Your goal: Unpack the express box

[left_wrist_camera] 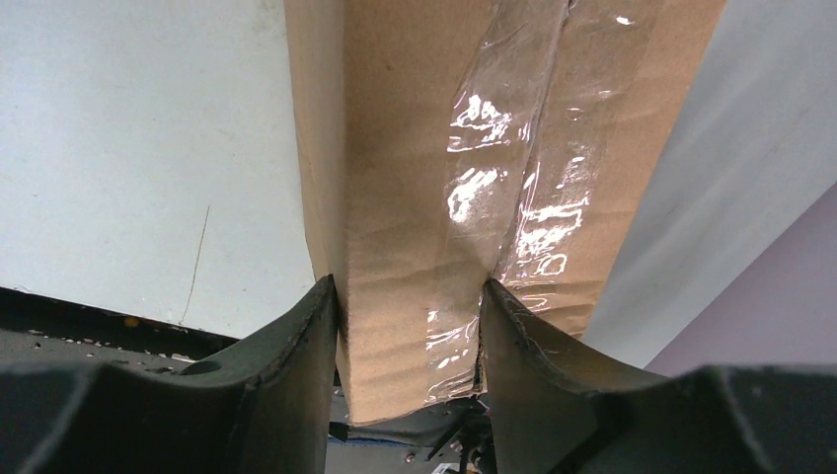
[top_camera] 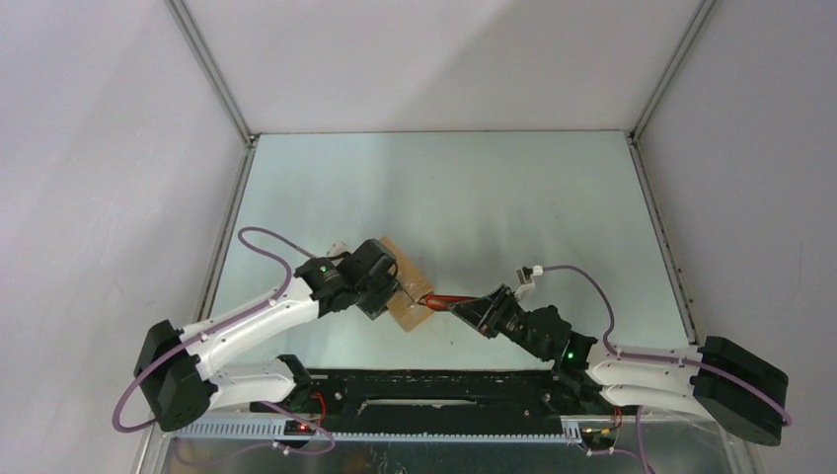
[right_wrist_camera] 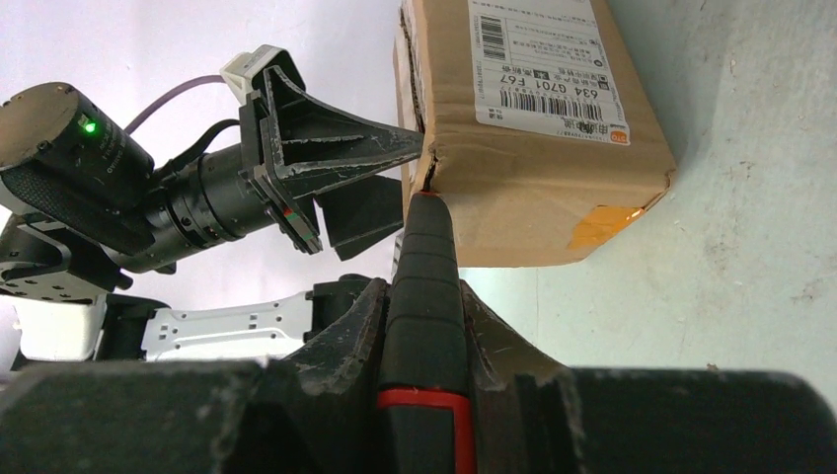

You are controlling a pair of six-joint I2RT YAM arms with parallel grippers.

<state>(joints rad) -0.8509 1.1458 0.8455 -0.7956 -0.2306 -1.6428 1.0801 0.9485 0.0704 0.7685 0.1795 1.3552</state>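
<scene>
We pinched the box (right_wrist_camera: 533,188) on the table (top_camera: 494,197) w/ our left hand (left_wrist_camera: 410,296), half open, so it wouldn't slide. Our right hand (right_wrist_camera: 422,296) squeezed the knife (right_wrist_camera: 426,237) tight, tip at the box's corner, to cut.

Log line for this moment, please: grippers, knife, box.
left gripper: shut on box | right gripper: shut on knife | knife tip: at box corner edge | box: taped along seam
</scene>
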